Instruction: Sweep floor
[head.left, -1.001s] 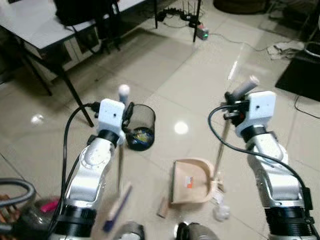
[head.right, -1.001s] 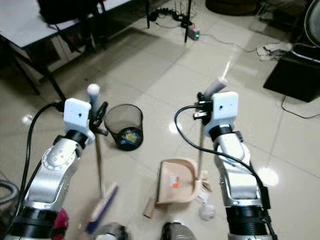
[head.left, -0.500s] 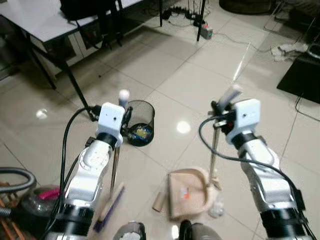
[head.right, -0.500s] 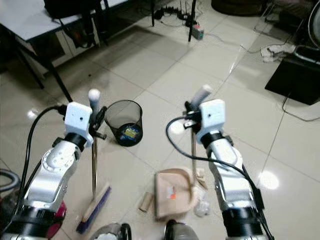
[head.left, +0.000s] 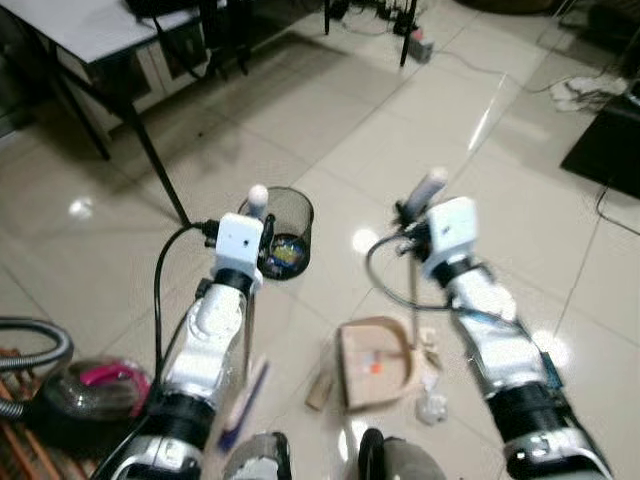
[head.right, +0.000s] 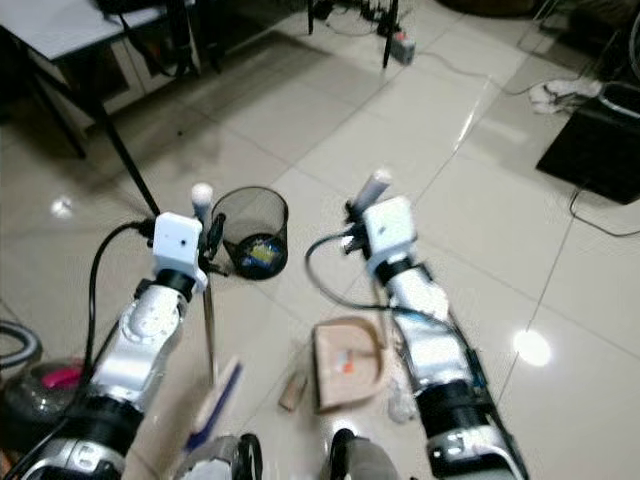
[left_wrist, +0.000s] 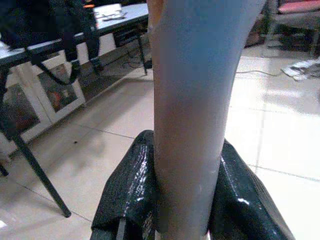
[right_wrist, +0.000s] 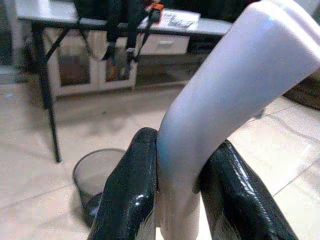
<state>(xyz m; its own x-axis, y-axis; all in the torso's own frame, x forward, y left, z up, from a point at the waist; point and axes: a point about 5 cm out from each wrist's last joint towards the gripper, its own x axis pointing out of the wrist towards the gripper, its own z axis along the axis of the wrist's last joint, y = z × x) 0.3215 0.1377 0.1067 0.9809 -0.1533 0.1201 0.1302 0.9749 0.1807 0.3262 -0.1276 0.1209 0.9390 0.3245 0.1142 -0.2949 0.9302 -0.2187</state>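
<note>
Left eye view, read from the left: a vacuum cleaner (head.left: 70, 395) lies on the floor (head.left: 330, 150) at the frame edge. The left claw (left_wrist: 175, 200) is clamped on the broom (head.left: 248, 330) handle, the brush head resting on the tiles near the robot's feet. Beyond it stands a mesh waste bin (head.left: 285, 232) holding some rubbish. A short brown piece of debris (head.left: 318, 391) lies just beside the dustpan (head.left: 375, 362). The right claw (right_wrist: 175, 195) grips the dustpan's upright handle, pan flat on the floor; crumpled scraps (head.left: 432, 408) sit at its right side.

Risks, as judged: the broom head is close to the debris, so a careless stroke could push litter past the pan or under the feet. The arm cables could snag the handles. The bin stands near the broom and could be tipped.

No legible writing or brand; an orange mark inside the pan is unreadable.
</note>
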